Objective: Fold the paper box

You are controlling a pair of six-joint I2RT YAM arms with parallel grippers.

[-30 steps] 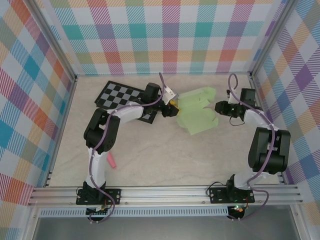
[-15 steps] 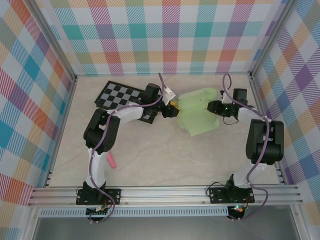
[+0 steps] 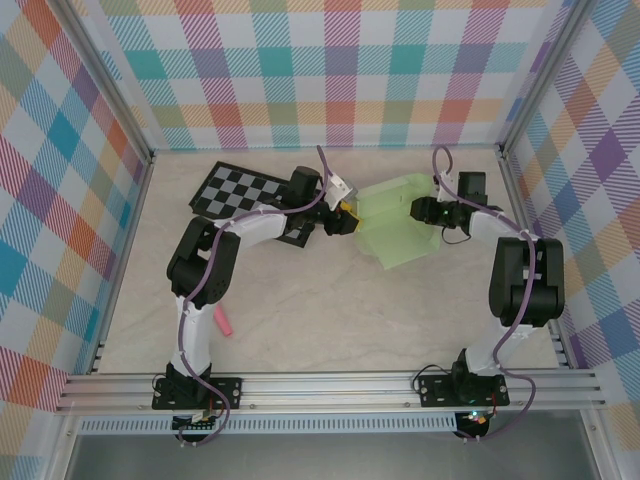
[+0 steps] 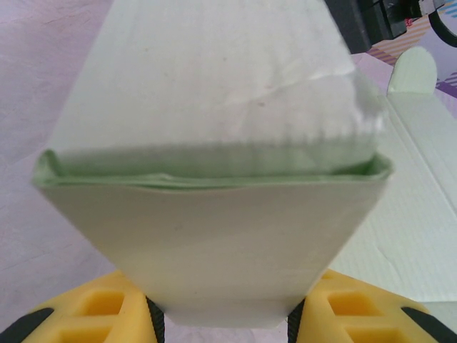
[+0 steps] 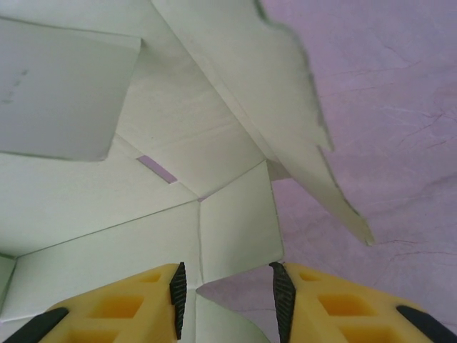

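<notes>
Paper box: matt, thin cardbd.

The pale, marbled counter is carrying three loose things. A black-and-grey checkerboard is lying flat toward the far left corner, and a small pink stick-like object is lying well apart from it, nearer the front left. The light-green paper box is resting right of centre toward the back, just beside the checkerboard's right end, with its near panel lying on the surface and its far flaps standing up off it.
</notes>
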